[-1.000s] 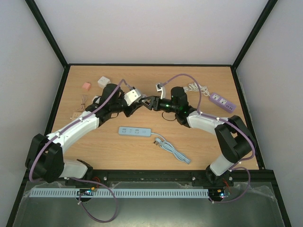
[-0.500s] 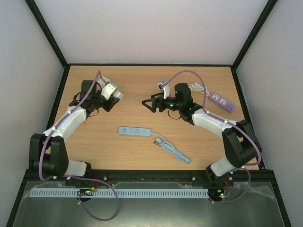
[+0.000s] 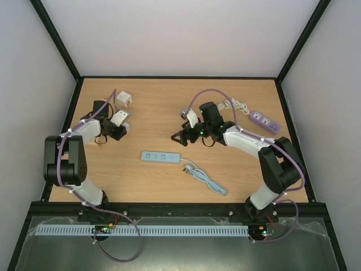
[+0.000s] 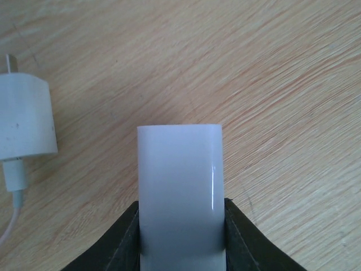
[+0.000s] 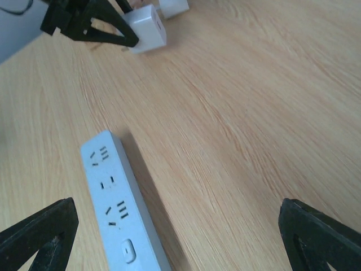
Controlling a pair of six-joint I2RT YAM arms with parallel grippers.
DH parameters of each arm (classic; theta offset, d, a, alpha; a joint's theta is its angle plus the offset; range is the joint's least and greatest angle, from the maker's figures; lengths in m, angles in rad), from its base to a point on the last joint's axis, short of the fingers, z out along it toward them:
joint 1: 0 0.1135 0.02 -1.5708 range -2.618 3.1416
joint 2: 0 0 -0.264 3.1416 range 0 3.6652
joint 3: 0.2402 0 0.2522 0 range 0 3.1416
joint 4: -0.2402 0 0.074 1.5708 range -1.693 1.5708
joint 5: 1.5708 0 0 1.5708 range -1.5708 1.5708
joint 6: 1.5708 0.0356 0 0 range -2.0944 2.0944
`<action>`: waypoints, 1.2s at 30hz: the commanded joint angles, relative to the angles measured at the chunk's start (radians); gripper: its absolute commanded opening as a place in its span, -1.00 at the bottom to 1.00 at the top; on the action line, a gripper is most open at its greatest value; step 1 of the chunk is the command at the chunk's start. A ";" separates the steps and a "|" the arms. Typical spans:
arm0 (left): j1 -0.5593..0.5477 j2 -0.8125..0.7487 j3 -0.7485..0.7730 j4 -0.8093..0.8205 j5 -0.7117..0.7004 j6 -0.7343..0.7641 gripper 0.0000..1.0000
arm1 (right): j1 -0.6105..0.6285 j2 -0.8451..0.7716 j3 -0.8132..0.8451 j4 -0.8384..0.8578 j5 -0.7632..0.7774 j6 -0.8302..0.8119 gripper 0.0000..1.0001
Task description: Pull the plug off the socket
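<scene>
My left gripper is shut on a white rectangular plug block, its black fingers pressed against both sides; it hangs low over the wood at the table's left. A light-blue socket strip lies flat in the middle with nothing plugged into it. My right gripper stands wide open just above and to the right of the strip, holding nothing. In the right wrist view the strip lies between the spread fingertips, and the held block shows far off.
A white charger with its cable lies left of the held block. A white cube sits at the back left. A purple power strip and a coiled white cable lie at the back right. The blue strip's cord trails toward the front.
The two grippers met at the table's middle a second ago. The right one opened wide and dropped toward the strip. The left arm swung back left with the white block.
</scene>
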 commanded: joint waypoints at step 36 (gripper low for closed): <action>0.004 -0.127 0.082 -0.042 0.019 -0.058 0.99 | 0.266 0.367 0.321 -0.467 0.388 -0.403 0.75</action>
